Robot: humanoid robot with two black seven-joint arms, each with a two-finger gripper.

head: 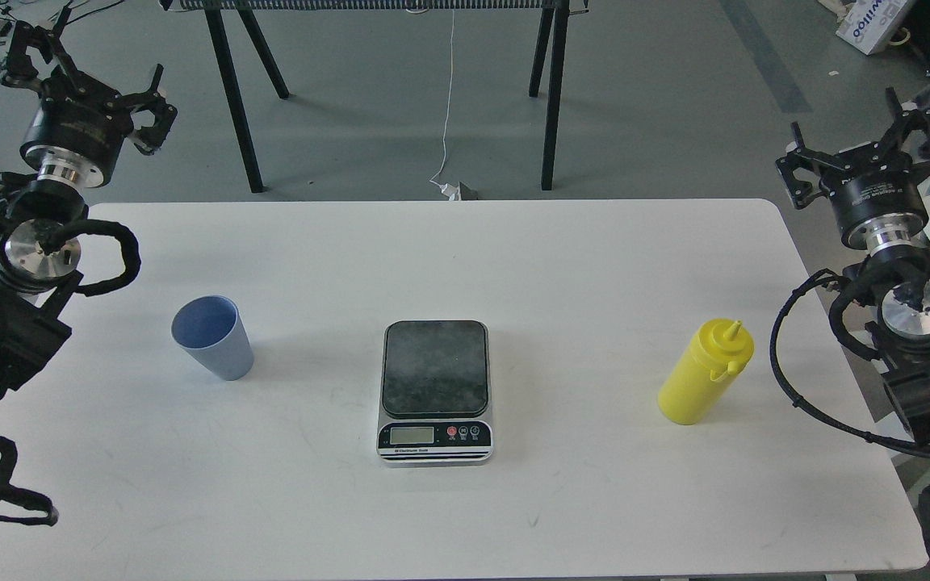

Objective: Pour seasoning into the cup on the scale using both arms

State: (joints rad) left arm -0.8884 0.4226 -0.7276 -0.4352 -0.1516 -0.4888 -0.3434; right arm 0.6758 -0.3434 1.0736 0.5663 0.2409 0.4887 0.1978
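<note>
3 things (pixel 435 393) on table (pixel 594 258).

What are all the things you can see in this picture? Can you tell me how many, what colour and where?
cup: one, light blue, upright on the table's left side
scale: one, dark plate with silver front, in the middle of the table, nothing on it
seasoning bottle: one, bright yellow, standing on the table's right side
table: one, white, under all three things
black stand legs: several, on the grey floor behind the table
white cord: one, hanging behind the table
cardboard box: one, top right corner
left claw: one, black, open, raised at far left
right claw: one, black, open, raised at far right
</note>
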